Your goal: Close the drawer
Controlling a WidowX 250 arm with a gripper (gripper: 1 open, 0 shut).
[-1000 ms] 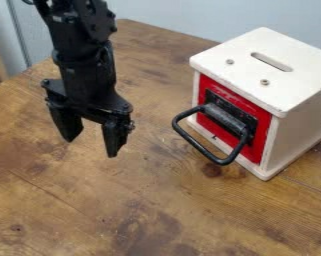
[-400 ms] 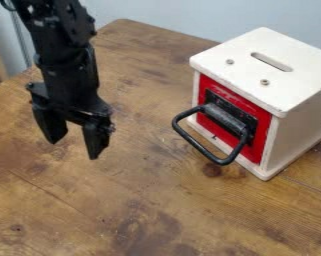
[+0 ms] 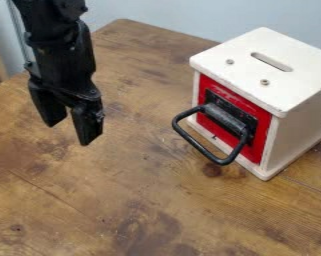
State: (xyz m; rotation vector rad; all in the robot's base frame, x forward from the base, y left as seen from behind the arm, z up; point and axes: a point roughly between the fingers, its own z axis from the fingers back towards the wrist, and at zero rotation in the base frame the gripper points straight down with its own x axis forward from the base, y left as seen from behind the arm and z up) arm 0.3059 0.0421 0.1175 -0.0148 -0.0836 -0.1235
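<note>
A small white cube-shaped box (image 3: 280,80) with a slot in its top stands at the right of the wooden table. Its red-fronted drawer (image 3: 240,125) has a black panel and faces front left. A large black loop handle (image 3: 203,138) juts out from it, low over the wood. The red front looks about level with the box face. My gripper (image 3: 67,117) hangs on a black arm at the left, well away from the handle. It is open, its two dark fingers (image 3: 85,124) point down, and nothing is between them.
The brown wooden table (image 3: 136,200) spreads across the view, with its far edge (image 3: 149,25) at the back. A pale wall and a dark upright strip stand behind the far left corner.
The gripper has moved left and slightly up, farther from the drawer handle. It stays open. The box and drawer have not moved.
</note>
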